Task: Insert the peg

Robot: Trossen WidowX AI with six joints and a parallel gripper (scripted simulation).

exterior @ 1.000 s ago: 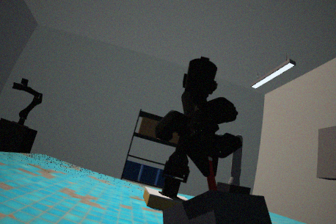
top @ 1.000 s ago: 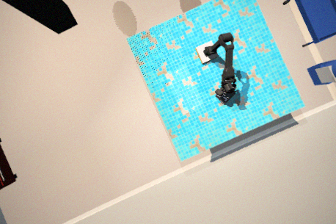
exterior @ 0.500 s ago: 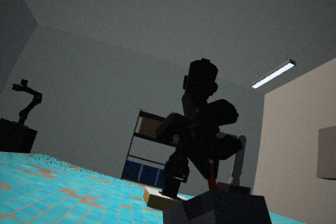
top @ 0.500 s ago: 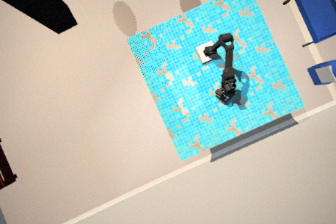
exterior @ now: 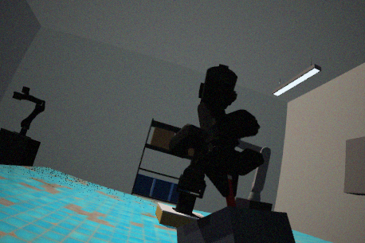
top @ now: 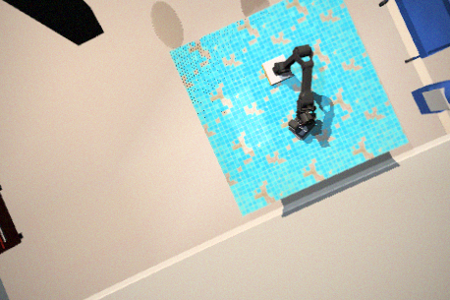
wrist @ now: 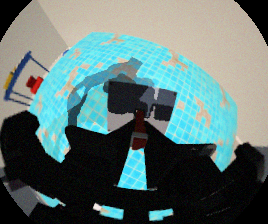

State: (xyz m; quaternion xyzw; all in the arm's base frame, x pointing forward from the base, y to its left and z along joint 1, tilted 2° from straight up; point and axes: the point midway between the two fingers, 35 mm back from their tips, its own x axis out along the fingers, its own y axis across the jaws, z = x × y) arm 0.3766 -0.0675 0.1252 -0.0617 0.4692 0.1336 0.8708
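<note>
My gripper [top: 306, 119] [exterior: 229, 180] [wrist: 139, 122] is shut on the red peg [exterior: 231, 197] [wrist: 139, 118]. In the exterior view, the peg points down from the dark fingers, slightly tilted, with its lower end at the top of the dark sloped panel block [top: 302, 132] [exterior: 260, 225] [wrist: 122, 97]. In the wrist view, the peg's far end overlaps the lower middle of the dark block. The hole cannot be made out clearly, and whether the peg's tip is inside it cannot be told. The peg is hidden by the arm in the top view.
The arm's base stands on a white plate [top: 270, 74] with a yellowish side, on a blue tiled surface [top: 221, 124] [exterior: 48, 204] [wrist: 135, 172]. The arm's shadow falls beside the block. A shelf, another arm and a ceiling lamp [exterior: 296, 81] are in the background.
</note>
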